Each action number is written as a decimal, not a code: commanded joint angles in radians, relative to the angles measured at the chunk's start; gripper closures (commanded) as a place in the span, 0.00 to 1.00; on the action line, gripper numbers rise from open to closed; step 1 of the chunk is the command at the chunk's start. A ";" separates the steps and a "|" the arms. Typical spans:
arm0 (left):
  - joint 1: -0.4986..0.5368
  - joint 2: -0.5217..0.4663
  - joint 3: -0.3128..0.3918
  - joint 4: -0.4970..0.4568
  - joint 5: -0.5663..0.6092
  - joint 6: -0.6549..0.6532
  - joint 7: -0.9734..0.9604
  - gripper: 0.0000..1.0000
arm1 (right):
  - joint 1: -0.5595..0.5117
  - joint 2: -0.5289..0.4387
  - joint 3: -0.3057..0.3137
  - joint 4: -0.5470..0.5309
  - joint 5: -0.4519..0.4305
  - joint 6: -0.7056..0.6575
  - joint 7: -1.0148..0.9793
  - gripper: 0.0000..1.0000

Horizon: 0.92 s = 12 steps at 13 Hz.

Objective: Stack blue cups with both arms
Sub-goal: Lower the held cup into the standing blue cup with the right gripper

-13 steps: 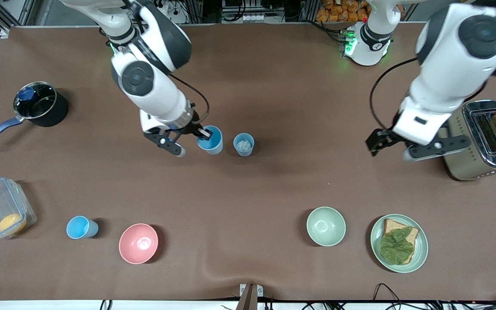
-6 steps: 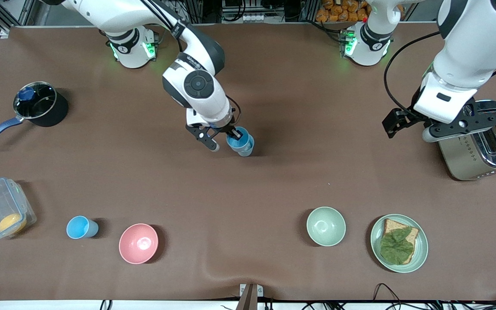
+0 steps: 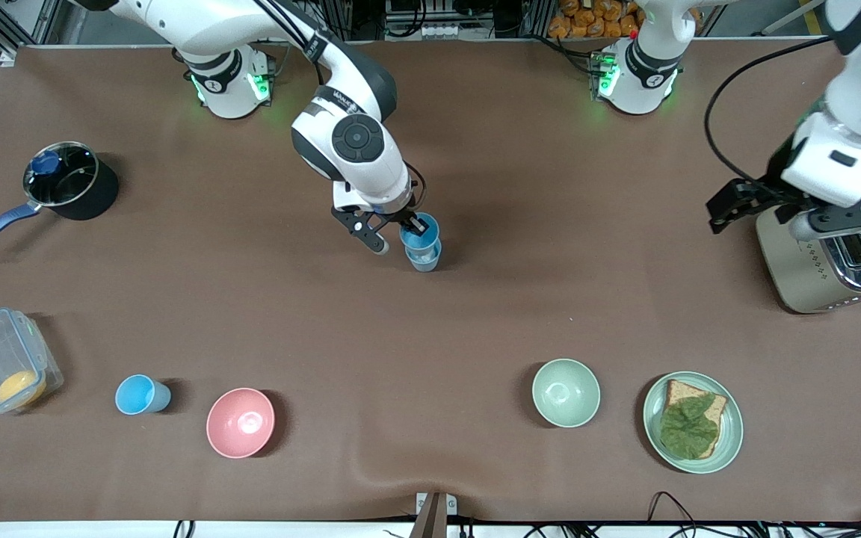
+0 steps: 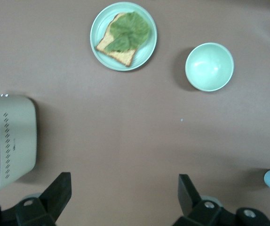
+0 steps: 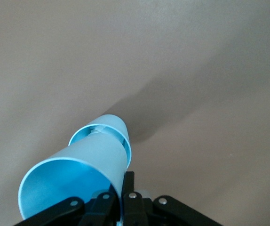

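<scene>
My right gripper [image 3: 408, 224] is shut on the rim of a blue cup [image 3: 419, 233]. It holds the cup tilted, with its base in the mouth of a paler blue cup [image 3: 424, 259] that stands mid-table. In the right wrist view the held cup [image 5: 74, 179] points into the paler cup's rim [image 5: 102, 134], with my fingers pinching its wall [image 5: 123, 181]. A third blue cup [image 3: 139, 394] stands nearer the camera, beside the pink bowl [image 3: 241, 422]. My left gripper [image 3: 763, 215] is open and empty over the table beside the toaster [image 3: 826, 269], and its open fingers show in the left wrist view [image 4: 124, 188].
A pale-green bowl [image 3: 566, 392] and a plate with bread and lettuce [image 3: 692, 422] sit near the camera. A black pot [image 3: 72, 179] and a clear box [image 3: 1, 362] are at the right arm's end. The left wrist view shows the bowl [image 4: 209, 66], the plate [image 4: 123, 35] and the toaster [image 4: 8, 136].
My right gripper carried the blue cup sideways to the paler cup and set its base into it. My left arm drew back toward the toaster at its own end of the table.
</scene>
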<state>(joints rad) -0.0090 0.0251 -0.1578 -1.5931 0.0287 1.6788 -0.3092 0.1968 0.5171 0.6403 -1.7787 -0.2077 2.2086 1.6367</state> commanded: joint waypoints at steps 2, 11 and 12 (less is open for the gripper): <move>-0.037 -0.016 0.067 0.007 -0.046 -0.034 0.084 0.00 | 0.009 0.046 0.010 0.004 -0.071 0.045 0.075 1.00; -0.040 -0.005 0.052 0.032 -0.041 -0.114 0.071 0.00 | -0.028 -0.001 0.016 0.022 -0.072 -0.015 0.059 0.00; -0.039 -0.005 0.052 0.032 -0.041 -0.114 0.073 0.00 | -0.051 -0.031 0.018 0.042 -0.073 -0.065 0.023 0.00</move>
<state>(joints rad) -0.0472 0.0222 -0.1052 -1.5721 -0.0038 1.5851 -0.2347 0.1945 0.5528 0.6421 -1.7553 -0.2639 2.2209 1.6828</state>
